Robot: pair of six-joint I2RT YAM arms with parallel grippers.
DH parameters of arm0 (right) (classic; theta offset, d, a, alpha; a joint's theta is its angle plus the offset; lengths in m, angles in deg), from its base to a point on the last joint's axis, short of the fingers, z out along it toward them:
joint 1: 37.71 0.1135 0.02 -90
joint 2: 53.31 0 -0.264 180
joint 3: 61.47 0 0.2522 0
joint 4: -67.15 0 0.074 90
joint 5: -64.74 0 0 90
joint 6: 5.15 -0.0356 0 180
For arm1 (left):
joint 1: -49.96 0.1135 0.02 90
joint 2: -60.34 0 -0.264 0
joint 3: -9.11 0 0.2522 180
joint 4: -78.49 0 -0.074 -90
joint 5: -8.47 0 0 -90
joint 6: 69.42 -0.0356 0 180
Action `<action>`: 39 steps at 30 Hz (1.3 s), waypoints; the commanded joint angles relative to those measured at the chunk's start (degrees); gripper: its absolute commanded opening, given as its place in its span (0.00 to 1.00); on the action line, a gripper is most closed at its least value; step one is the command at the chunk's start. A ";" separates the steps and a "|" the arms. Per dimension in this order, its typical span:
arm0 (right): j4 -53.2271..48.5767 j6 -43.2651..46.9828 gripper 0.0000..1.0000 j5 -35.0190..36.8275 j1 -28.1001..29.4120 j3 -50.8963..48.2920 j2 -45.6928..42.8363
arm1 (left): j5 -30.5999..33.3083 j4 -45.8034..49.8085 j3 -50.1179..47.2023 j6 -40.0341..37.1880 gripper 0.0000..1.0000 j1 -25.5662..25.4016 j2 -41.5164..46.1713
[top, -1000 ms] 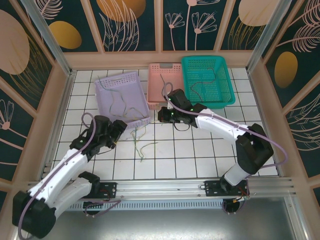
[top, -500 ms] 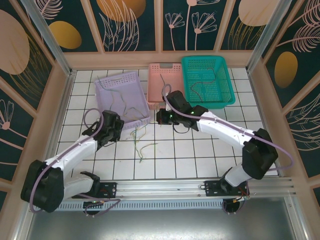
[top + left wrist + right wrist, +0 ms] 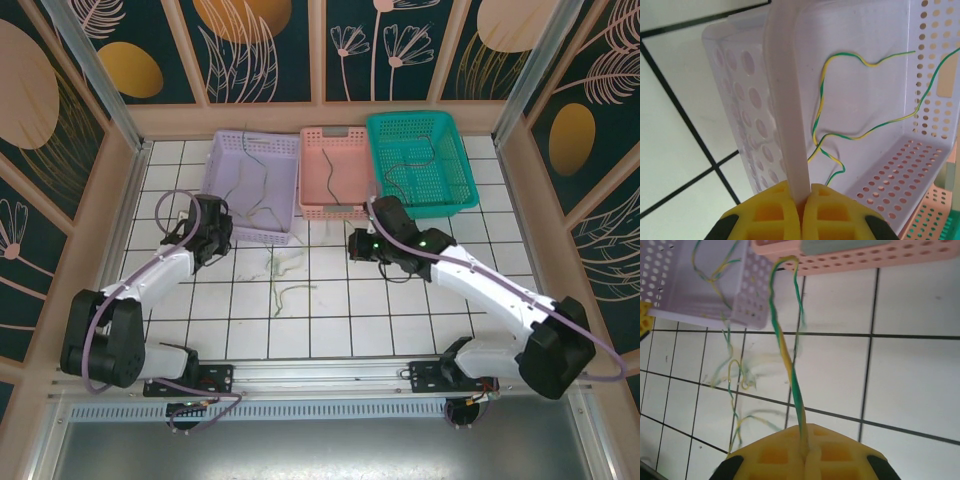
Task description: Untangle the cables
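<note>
My left gripper (image 3: pixel 212 228) (image 3: pixel 801 200) is shut on the near left rim of the lilac basket (image 3: pixel 283 190) (image 3: pixel 787 110). Green-and-yellow cables (image 3: pixel 840 135) lie on that basket's floor. My right gripper (image 3: pixel 354 243) (image 3: pixel 807 450) is shut on a twisted green-and-yellow cable (image 3: pixel 789 372) that stretches off towards the pink basket's (image 3: pixel 312 170) (image 3: pixel 865 257) near corner. More loose cables (image 3: pixel 283 285) (image 3: pixel 732 390) lie tangled on the white tiles between the two grippers. Thin cables also lie inside the pink basket and the teal basket (image 3: pixel 452 165).
The three baskets stand side by side along the back of the tiled table (image 3: pixel 420 320). Wooden walls close in the back and both sides. A metal rail (image 3: pixel 320 375) with the arm bases runs along the near edge.
My left gripper has shut on the lilac basket's rim, and the basket has swung from tilted to square beside the pink one. My right gripper has moved right and nearer with its cable.
</note>
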 commanded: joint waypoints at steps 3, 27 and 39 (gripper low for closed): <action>-3.07 -0.38 0.00 1.99 -1.20 -1.95 -4.94 | 4.22 1.74 1.82 -3.17 0.00 1.33 -1.90; -1.37 1.18 0.00 3.37 -6.57 1.64 -7.31 | -3.31 6.41 -1.86 -0.15 0.61 1.44 9.83; 4.07 9.25 0.00 -3.80 -6.66 5.49 -11.19 | -19.23 13.46 17.05 -20.44 0.58 -5.91 7.11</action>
